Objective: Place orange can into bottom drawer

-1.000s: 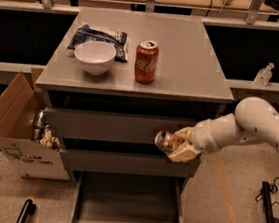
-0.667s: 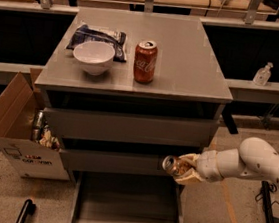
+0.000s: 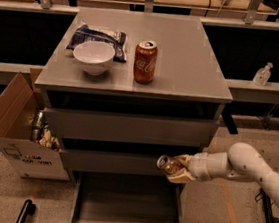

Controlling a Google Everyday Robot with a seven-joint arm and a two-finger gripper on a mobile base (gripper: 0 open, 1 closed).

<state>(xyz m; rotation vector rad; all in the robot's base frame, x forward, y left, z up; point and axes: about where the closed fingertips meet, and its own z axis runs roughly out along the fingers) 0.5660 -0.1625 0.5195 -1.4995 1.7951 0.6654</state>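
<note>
1. The bottom drawer (image 3: pixel 128 203) is pulled out toward the camera. Its grey floor is bare and its front edge is cut off by the bottom of the view.
2. The pincer (image 3: pixel 174 170) hangs above the right rear part of that drawer, just in front of the middle drawer front (image 3: pixel 113 162). It is closed around the orange can (image 3: pixel 165 163).
3. The orange can lies on its side in the grip, with its silver top pointing left. It is above the drawer and not touching it.
4. The white arm (image 3: pixel 244 164) reaches in from the right, over open floor beside the cabinet.
5. On the surface (image 3: pixel 190 64), a red can (image 3: pixel 145 61) with Coca-Cola script stands upright near the middle. A white bowl (image 3: pixel 93 56) sits to its left, touching or overlapping a dark snack bag (image 3: pixel 99 34).
6. The surface's right half is free up to its edge.
7. A cardboard box (image 3: pixel 10 119) stands open against the cabinet's left side and holds mixed items (image 3: pixel 42 131). Its printed label cannot be read.
8. A pump bottle (image 3: pixel 262 74) stands on the ledge at the right.
</note>
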